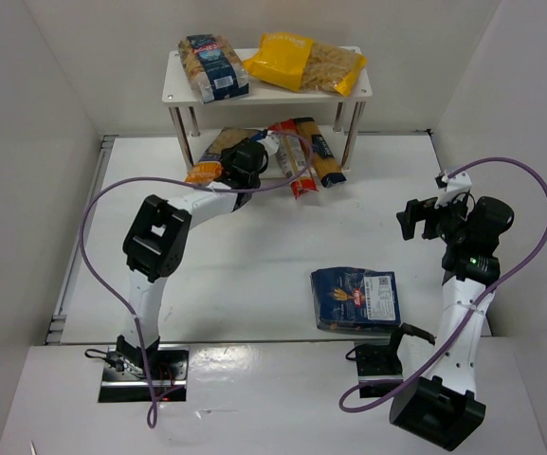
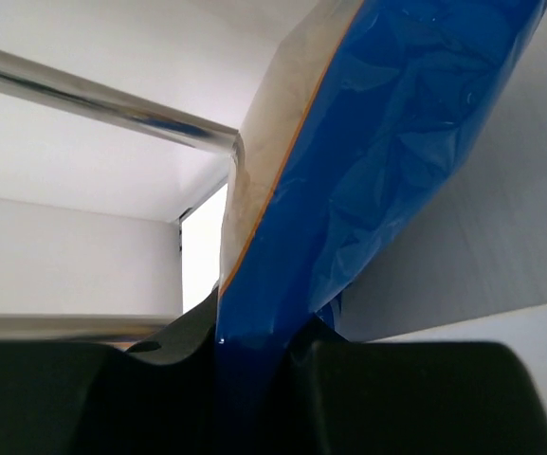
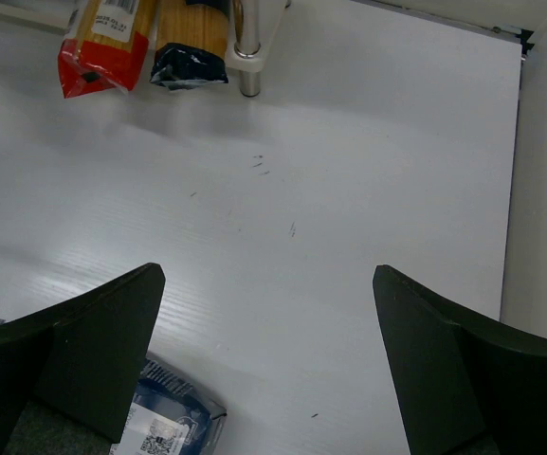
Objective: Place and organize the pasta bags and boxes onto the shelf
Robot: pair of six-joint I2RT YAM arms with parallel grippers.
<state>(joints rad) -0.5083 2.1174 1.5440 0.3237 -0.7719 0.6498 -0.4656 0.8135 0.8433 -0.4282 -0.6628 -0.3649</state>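
Observation:
The white two-tier shelf [image 1: 183, 87] stands at the back. Its top tier holds a blue-labelled clear bag [image 1: 212, 67] and a yellow bag [image 1: 303, 63]. Long red and orange packets [image 1: 303, 156] lie on the lower tier. My left gripper [image 1: 243, 157] is shut on the blue-and-orange bag [image 1: 212, 154] at the lower tier's left; the wrist view shows its blue film [image 2: 368, 161] pinched between the fingers [image 2: 93, 398]. A flat dark blue pack [image 1: 355, 298] lies on the table. My right gripper [image 1: 411, 219] is open and empty above the table right of it.
A silver shelf leg [image 2: 102, 100] runs close past the held bag. White walls enclose the table on three sides. The packet ends [image 3: 107, 47] and a shelf leg [image 3: 247, 47] show at the top of the right wrist view, the dark blue pack's corner [image 3: 169, 427] at its bottom.

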